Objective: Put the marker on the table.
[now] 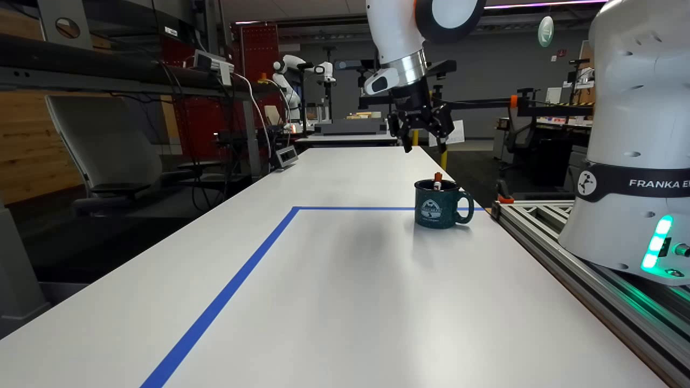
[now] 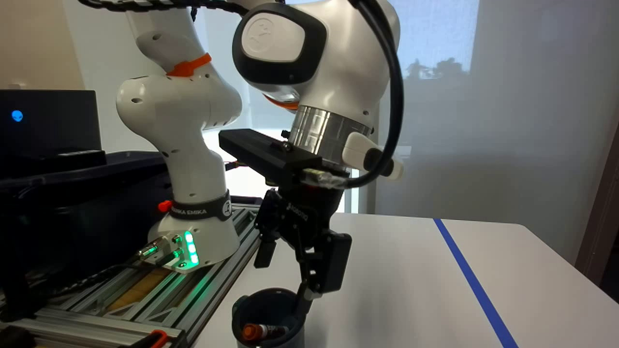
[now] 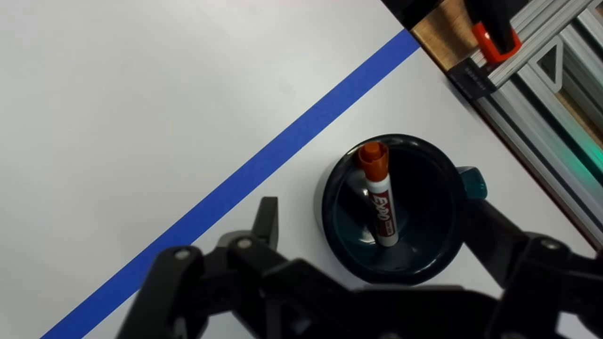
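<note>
Grey far wall (image 1: 501, 70); red panel (image 1: 260, 56); grey chair (image 1: 102, 143); purplish strip light (image 1: 544, 5)

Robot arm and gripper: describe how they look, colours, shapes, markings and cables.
The Franka Emika Panda arm is glossy white with rounded links, a silver metal collar, and a black base band lettered FRANKA EMIKA above a green light strip. A thick black cable loops along it. The gripper is black, with angular linked fingers and small pale ROBOTIQ lettering.
</note>
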You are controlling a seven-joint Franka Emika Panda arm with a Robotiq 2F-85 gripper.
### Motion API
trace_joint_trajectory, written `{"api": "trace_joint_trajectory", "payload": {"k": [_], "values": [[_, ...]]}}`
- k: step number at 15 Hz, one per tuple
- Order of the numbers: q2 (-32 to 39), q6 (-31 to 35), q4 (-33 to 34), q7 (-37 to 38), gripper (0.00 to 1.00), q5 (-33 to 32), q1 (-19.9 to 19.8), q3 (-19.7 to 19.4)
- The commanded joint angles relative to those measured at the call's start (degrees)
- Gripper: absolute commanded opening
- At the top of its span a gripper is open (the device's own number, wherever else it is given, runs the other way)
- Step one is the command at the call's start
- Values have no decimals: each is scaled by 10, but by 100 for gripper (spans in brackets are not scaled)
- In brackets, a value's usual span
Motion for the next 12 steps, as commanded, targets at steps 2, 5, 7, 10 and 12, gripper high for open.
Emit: {"api": "trace_joint_trajectory", "payload": {"k": [2, 5, 7, 10, 12], "values": [[25, 24, 0, -39, 100, 7, -9, -2], [41, 31, 0, -52, 100, 2, -13, -1], [53, 40, 0, -67, 100, -2, -14, -1], [68, 57, 0, -83, 100, -11, -17, 1], [75, 68, 0, -88, 100, -17, -20, 3]]}}
